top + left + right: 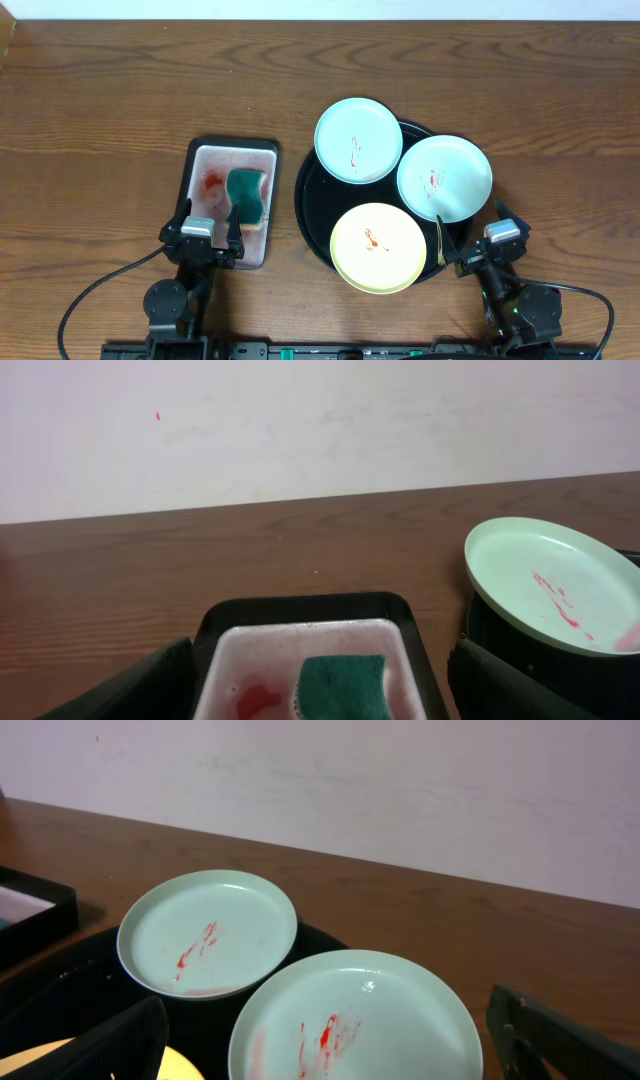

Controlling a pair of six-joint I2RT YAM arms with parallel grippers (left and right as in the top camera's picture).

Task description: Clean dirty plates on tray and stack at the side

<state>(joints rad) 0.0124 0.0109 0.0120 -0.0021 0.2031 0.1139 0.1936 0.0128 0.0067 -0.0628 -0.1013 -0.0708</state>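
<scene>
Three sauce-smeared plates sit on the round black tray (308, 205): a mint-blue plate (358, 140) at the back, a second mint-blue plate (445, 178) at the right, and a yellow plate (378, 247) at the front. My left gripper (208, 233) is open and empty, over the near end of the sponge tray. My right gripper (478, 240) is open and empty, by the black tray's near right rim. In the right wrist view both mint plates show, the back plate (208, 932) and the right plate (355, 1020). The back plate also shows in the left wrist view (555, 582).
A small rectangular white-lined sponge tray (205, 160) stands left of the black tray. It holds a green sponge (246, 195) and a red sauce stain (211, 183). The sponge (343, 685) also shows in the left wrist view. Cables run along the front edge.
</scene>
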